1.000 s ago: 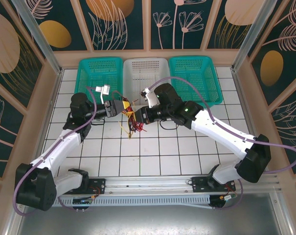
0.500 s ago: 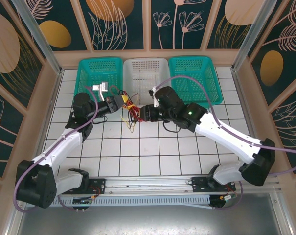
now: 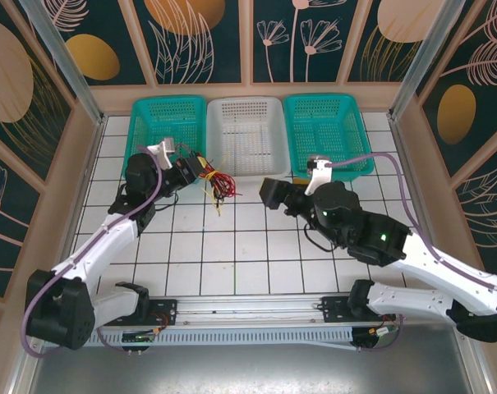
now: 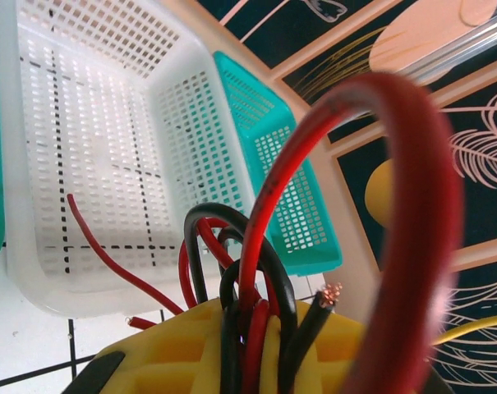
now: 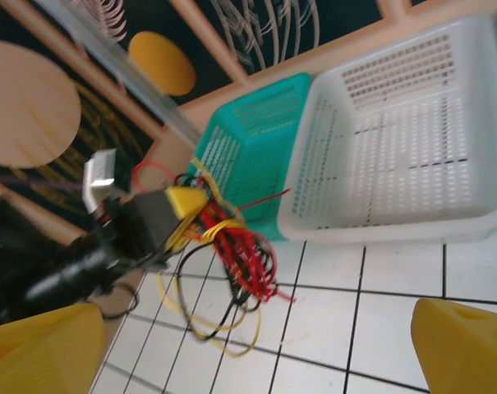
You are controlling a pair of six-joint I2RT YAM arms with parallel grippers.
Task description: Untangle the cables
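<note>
Just before the white basket (image 3: 246, 131), the cables (image 3: 215, 182) are gripped as a bunch by the clenched left claw (image 3: 190, 170) (presumably so loops hang loose); the right claw (image 3: 269, 193) is held spread and empty near them.

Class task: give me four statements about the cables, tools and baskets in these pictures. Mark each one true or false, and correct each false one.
1. The left tool grips the cables. True.
2. The right tool grips a cable too. False: its jaws stand wide open with nothing between them.
3. The white basket stands beside a green basket. True.
4. The cables lie inside the white basket. False: they are bunched at the left tool, outside the white basket.
</note>
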